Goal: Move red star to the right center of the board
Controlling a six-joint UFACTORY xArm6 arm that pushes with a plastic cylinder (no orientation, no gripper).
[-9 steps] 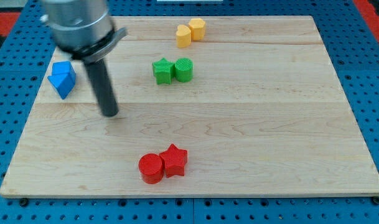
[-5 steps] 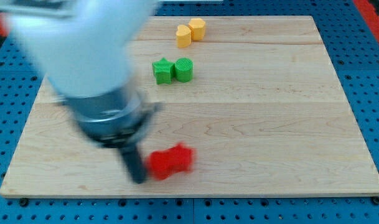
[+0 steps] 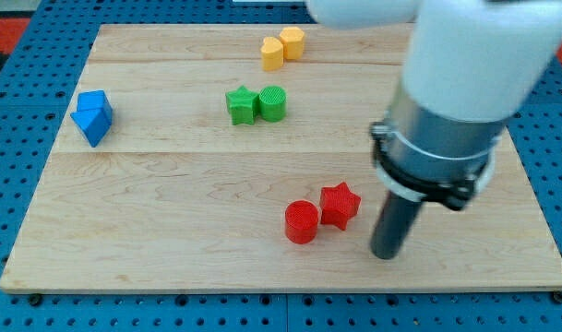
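The red star (image 3: 340, 204) lies on the wooden board (image 3: 170, 203) right of centre near the view's bottom. A red cylinder (image 3: 302, 221) touches it on its lower left. My tip (image 3: 386, 254) rests on the board just right of and below the red star, a small gap apart from it. The arm's grey body rises above it and covers the board's right part.
A green star (image 3: 241, 105) and a green cylinder (image 3: 273, 102) sit together above centre. Two yellow blocks (image 3: 282, 48) sit at the view's top. Two blue blocks (image 3: 93, 115) sit at the left.
The red star and red cylinder have shifted to the right by roughly a block's width or more. My tip has swung from their left side to the star's lower right.
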